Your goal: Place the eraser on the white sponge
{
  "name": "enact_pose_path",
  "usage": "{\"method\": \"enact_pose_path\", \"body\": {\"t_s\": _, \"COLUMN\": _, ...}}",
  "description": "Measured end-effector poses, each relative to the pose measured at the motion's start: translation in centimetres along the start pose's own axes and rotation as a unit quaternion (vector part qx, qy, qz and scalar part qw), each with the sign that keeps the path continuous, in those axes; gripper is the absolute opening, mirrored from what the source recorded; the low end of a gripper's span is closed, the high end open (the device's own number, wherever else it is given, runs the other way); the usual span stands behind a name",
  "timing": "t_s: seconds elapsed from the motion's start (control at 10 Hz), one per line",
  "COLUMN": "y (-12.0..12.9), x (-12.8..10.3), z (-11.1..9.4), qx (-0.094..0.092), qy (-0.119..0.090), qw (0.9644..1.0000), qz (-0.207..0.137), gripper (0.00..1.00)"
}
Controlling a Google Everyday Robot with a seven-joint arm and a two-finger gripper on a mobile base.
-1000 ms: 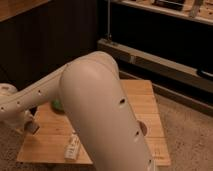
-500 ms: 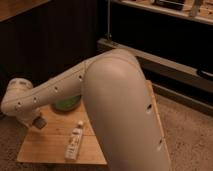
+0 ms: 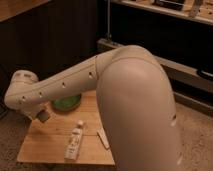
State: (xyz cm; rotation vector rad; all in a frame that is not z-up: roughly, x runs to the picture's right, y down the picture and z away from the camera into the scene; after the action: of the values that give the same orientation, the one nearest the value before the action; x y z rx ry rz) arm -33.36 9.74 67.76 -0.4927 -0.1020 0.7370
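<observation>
The white sponge (image 3: 103, 138) is a thin flat off-white pad lying on the wooden table (image 3: 50, 145), just right of the white labelled bottle (image 3: 74, 141) and partly behind my arm. My gripper (image 3: 43, 116) hangs below the wrist at the left, over the table's left part, left of the bottle and in front of a green bowl (image 3: 65, 103). The eraser is not visible in this view.
My bulky white arm (image 3: 135, 110) fills the middle and right and hides the table's right side. A dark cabinet wall stands behind the table. A low metal rail and shelf (image 3: 185, 75) run at the right. Speckled floor surrounds the table.
My arm has swung right and back, uncovering more of the table's middle. The thin pad beside the bottle now shows. The wrist end has shifted slightly right and up.
</observation>
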Motion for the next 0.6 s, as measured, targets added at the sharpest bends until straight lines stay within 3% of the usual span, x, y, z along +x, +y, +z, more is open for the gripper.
{"method": "enact_pose_path", "body": {"t_s": 0.3, "y": -1.9, "x": 0.3, "z": -3.9, "qx": 0.009, "qy": -0.027, "qw": 0.9993, "qz": 0.023, "gripper": 0.2}}
{"method": "enact_pose_path", "body": {"t_s": 0.6, "y": -5.0, "x": 0.7, "z": -5.9, "qx": 0.006, "qy": -0.052, "qw": 0.9973, "qz": 0.052, "gripper": 0.2}}
